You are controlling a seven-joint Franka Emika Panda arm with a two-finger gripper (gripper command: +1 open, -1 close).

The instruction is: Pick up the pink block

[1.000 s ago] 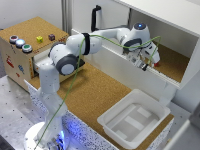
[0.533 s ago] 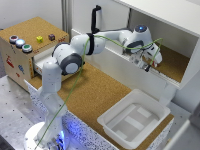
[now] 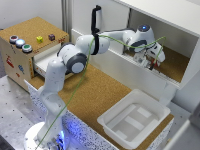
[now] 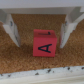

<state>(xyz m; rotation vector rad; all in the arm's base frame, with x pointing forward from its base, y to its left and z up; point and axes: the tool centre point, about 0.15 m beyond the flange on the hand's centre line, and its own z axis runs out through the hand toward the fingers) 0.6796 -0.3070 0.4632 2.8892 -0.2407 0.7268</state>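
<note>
1. We see the arm (image 3: 95, 45) stretch from its base at the desk's near corner across a white wall into a cork-floored shelf (image 3: 175, 62) on the exterior view's right; the hand (image 3: 151, 63) hangs low over that cork floor
2. In the wrist view the pink block (image 4: 44, 42) sits on the cork between the two fingers (image 4: 11, 27); it is a reddish-pink cube, and the face we see carries a black letter A lying on its side
3. The hand is released; each finger stands apart from the block with a strip of cork showing on either side, so nothing is grasped
4. In the exterior view we can make out only a red patch of the block itself; the hand and wrist cover most of that spot on the shelf
5. On the exterior view's left stands a wooden box (image 3: 20, 55) with a cork top and an open drawer (image 3: 47, 60); on its top lie a yellow cube (image 3: 39, 38) and a dark purple cube (image 3: 51, 36), near each other, and three round buttons (image 3: 20, 43) in a row, well apart from the hand
6. A white tray (image 3: 132, 120) rests on the cork desk (image 3: 92, 97) toward the near side, below the shelf
</note>
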